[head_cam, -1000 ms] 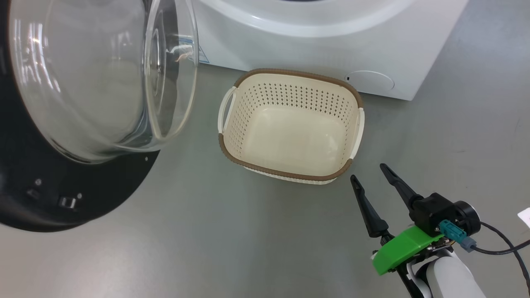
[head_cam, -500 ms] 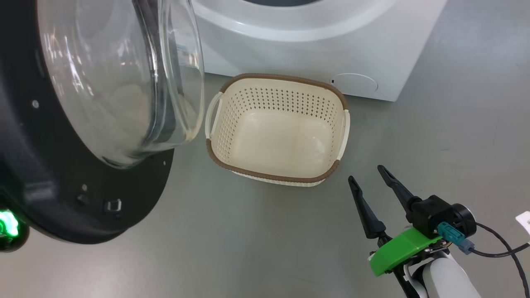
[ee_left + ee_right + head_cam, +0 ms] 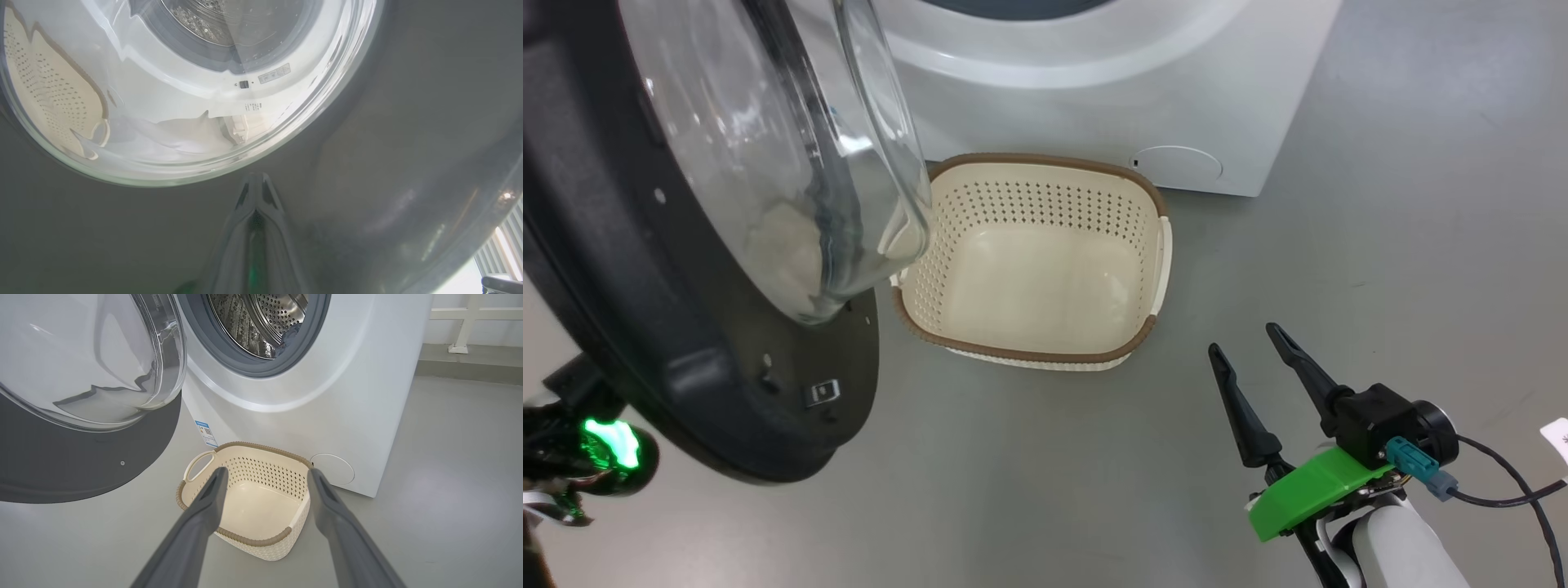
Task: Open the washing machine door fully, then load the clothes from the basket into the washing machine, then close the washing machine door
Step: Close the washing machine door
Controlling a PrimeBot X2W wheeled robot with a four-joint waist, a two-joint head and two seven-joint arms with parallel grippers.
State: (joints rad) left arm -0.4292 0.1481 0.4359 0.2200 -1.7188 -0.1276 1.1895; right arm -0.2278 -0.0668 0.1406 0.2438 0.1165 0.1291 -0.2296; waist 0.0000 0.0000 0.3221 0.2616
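The washing machine door (image 3: 621,327) hangs partly open at the left, its glass bowl (image 3: 768,163) reaching over the basket's left edge. In the left wrist view my left gripper (image 3: 255,179) is shut, its tips against the door's dark outer rim (image 3: 367,163). The cream basket (image 3: 1045,204) stands in front of the washing machine (image 3: 1094,122) with nothing in it. My right gripper (image 3: 1241,339) hovers open at the basket's near right, holding nothing. A bluish patch (image 3: 291,332) low in the steel drum (image 3: 261,318) may be the clothes; I cannot tell.
Bare grey floor (image 3: 1380,245) spreads to the right of the machine and the basket. A black cable (image 3: 1511,490) trails from my right wrist. A white rail (image 3: 470,314) runs along the back wall.
The head camera has shifted, sliding the basket left in view. The door has swung round toward the machine, and my left wrist's green light has appeared behind it. The right gripper has stayed open.
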